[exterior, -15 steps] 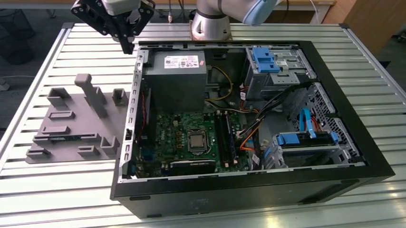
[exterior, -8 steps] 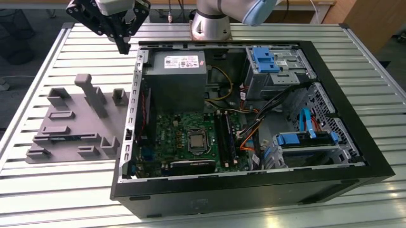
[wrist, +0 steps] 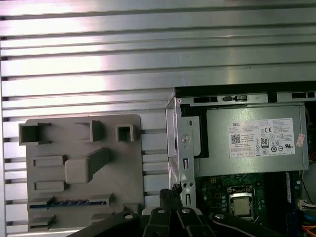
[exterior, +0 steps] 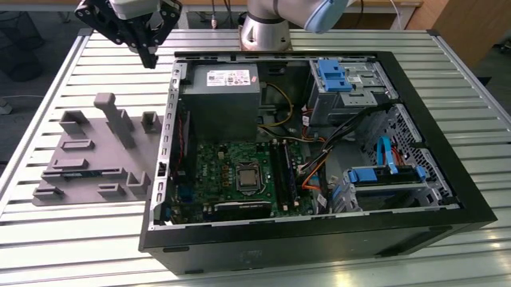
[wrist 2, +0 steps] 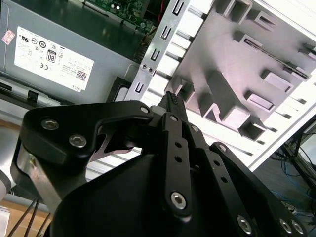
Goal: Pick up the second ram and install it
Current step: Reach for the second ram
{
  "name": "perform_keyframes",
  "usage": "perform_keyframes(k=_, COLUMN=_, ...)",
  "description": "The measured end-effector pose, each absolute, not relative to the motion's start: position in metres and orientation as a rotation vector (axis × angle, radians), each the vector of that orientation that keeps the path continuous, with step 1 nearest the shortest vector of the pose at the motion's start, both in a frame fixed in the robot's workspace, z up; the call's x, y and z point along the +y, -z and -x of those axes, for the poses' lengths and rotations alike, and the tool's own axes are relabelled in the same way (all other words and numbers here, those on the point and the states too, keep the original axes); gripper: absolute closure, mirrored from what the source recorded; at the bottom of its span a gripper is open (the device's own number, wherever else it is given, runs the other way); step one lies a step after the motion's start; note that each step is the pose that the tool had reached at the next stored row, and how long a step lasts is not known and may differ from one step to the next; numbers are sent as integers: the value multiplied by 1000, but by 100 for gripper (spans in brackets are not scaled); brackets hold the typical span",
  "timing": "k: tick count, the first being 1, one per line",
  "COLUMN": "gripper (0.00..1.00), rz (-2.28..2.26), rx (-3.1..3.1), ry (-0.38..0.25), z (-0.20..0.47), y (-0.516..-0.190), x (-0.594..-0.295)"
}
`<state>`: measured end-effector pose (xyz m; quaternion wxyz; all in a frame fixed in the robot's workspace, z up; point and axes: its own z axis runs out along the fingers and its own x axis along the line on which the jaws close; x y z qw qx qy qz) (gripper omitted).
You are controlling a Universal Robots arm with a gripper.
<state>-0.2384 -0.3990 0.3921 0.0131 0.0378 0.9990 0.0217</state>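
Second ram (exterior: pixel 84 173) on fixture (exterior: pixel 96 140), fixture at exterior view's left of case (exterior: pixel 319 239)

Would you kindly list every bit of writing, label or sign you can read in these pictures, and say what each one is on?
White label on the grey power supply: fine print and marks, too small to read.
Small pink sticker at the supply's corner: too blurred to read.
Grey fixture plate: no print seen.

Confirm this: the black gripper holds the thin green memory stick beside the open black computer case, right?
No. The black gripper beside the open black computer case is empty; the thin green memory stick lies in the grey plastic fixture plate, per the first wrist view.
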Motion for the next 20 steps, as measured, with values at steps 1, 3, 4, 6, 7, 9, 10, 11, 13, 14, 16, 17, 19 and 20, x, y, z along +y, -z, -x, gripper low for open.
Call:
perform_keyframes(k=1, gripper=89, rz=-118, rx=3113, ry=-68, z=240, y=-392, x=-399)
perform_keyframes(k=3, gripper=89, rz=-118, rx=3112, ry=-68, z=243, y=-392, x=-399)
perform_keyframes(k=4, gripper=89, rz=-118, rx=3112, ry=-68, z=244, y=-392, x=-399)
perform_keyframes(k=6, gripper=89, rz=-118, rx=3112, ry=-68, z=247, y=-392, x=-399)
perform_keyframes(k=7, gripper=89, rz=-118, rx=3112, ry=-68, z=248, y=-392, x=-399)
perform_keyframes(k=9, gripper=89, rz=-118, rx=3112, ry=-68, z=251, y=-392, x=-399)
perform_keyframes(k=10, gripper=89, rz=-118, rx=3112, ry=-68, z=252, y=-392, x=-399)
perform_keyframes(k=11, gripper=89, rz=-118, rx=3112, ry=-68, z=254, y=-392, x=-399)
perform_keyframes(k=13, gripper=89, rz=-118, rx=3112, ry=-68, z=257, y=-392, x=-399)
perform_keyframes(k=14, gripper=89, rz=-118, rx=3112, ry=-68, z=259, y=-392, x=-399)
perform_keyframes(k=16, gripper=89, rz=-118, rx=3112, ry=-68, z=262, y=-392, x=-399)
perform_keyframes(k=17, gripper=89, rz=-118, rx=3112, ry=-68, z=264, y=-392, x=-399)
perform_keyframes(k=19, gripper=89, rz=-118, rx=3112, ry=-68, z=268, y=-392, x=-400)
perform_keyframes(k=20, gripper=89, rz=-118, rx=3112, ry=-68, z=269, y=-392, x=-401)
